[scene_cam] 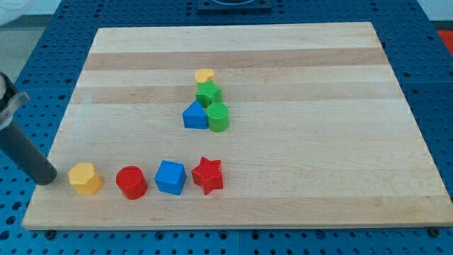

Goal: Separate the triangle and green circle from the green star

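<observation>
The green star sits near the board's middle. The blue triangle lies just below it on the left and touches it. The green circle lies just below it on the right, touching both the star and the triangle. A yellow heart touches the star's top. My tip is far off at the view's lower left, at the board's left edge, just left of a yellow hexagon.
A row of blocks lies near the view's bottom: the yellow hexagon, a red circle, a blue cube and a red star. The wooden board rests on a blue perforated table.
</observation>
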Action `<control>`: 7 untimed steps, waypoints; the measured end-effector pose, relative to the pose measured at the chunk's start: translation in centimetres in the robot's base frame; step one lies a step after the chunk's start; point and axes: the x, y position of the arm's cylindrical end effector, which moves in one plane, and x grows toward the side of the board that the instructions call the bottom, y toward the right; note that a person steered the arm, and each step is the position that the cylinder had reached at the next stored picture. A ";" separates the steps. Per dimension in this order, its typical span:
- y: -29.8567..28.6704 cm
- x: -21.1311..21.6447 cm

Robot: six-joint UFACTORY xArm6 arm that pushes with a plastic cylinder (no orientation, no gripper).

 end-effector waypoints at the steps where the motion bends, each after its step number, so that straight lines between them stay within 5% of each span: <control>1: 4.4 0.0; 4: 7.4 -5.0; 7: 18.6 -10.5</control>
